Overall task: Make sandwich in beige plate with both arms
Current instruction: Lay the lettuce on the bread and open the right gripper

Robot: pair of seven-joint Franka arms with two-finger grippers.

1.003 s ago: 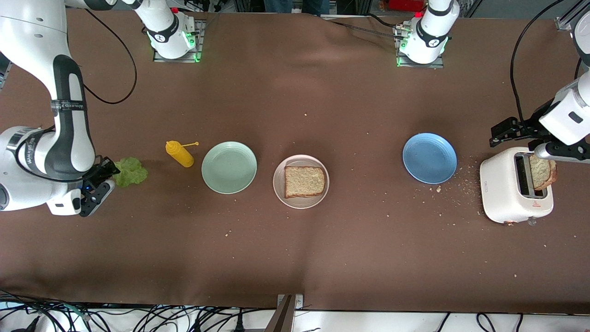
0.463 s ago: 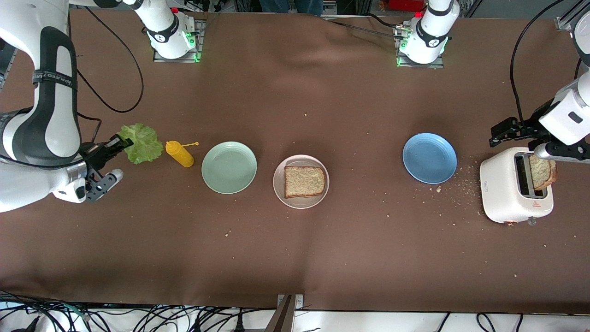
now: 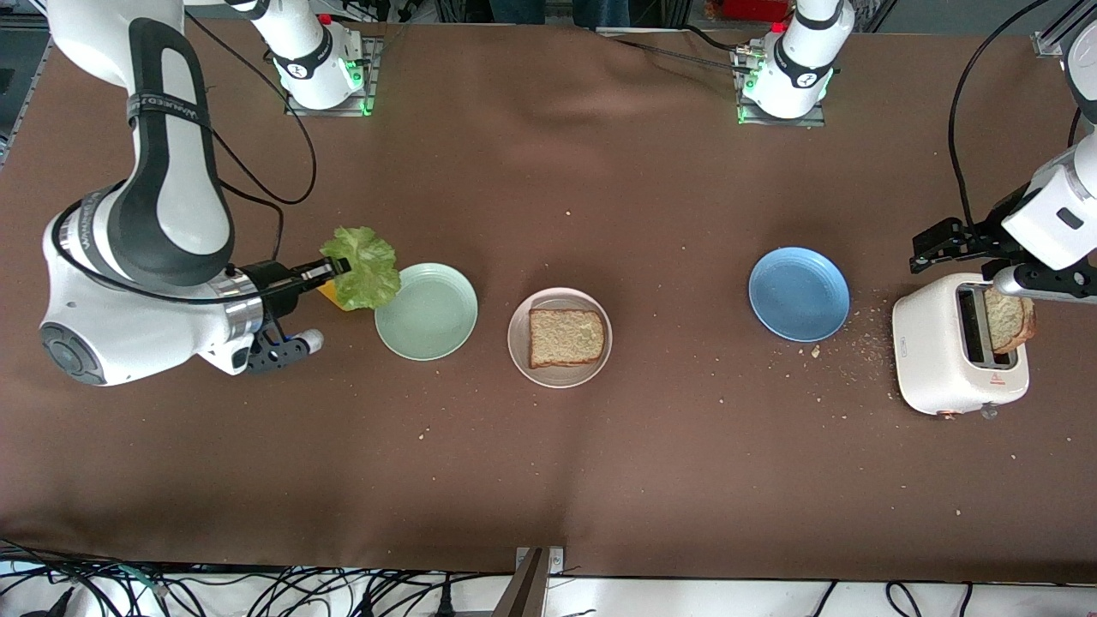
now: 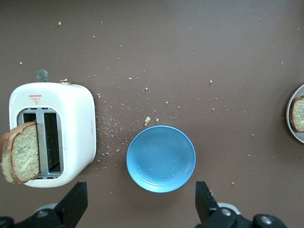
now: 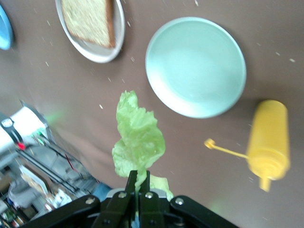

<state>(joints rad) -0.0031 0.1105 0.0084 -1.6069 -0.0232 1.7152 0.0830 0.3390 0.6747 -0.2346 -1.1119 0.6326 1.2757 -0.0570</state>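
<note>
Right arm runs from its base down the right arm's end of the table, elbow bent, forearm turned level toward the table's middle; right gripper (image 3: pixel 330 270) is up in the air with its fingers (image 5: pixel 138 183) pinched together on the edge of the lettuce leaf (image 3: pixel 366 266), which sticks out past the tips. Left arm reaches in at the left arm's end of the table, wrist pointing down (it waits), left gripper (image 4: pixel 138 205) hanging with its fingers (image 4: pixel 75 202) spread wide and nothing between them.
</note>
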